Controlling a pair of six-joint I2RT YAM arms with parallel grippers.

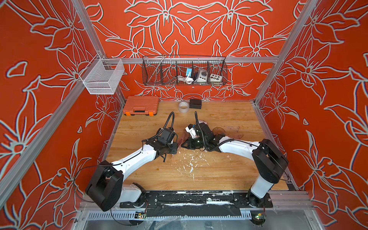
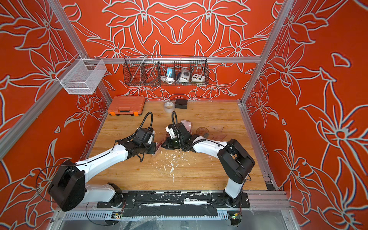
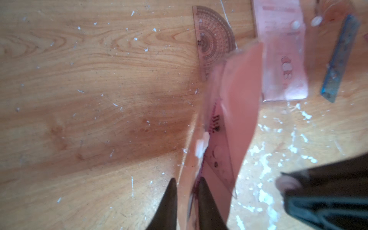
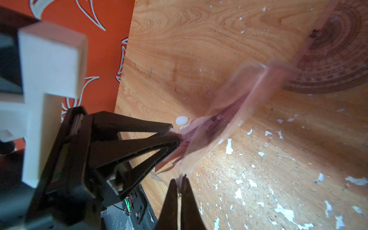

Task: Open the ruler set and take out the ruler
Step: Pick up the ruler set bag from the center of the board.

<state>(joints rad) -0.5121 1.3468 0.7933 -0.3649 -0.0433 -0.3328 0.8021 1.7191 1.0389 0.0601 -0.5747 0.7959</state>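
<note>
Left gripper (image 4: 176, 135) pinches narrow on the pink ruler set (image 3: 239, 103). Right gripper (image 4: 180, 191) is clamped tight on its edge. Both forearms lie low, reaching from 7 and 5 o'clock to the centre of the surface (image 1: 199, 175), with the set held between them.
</note>
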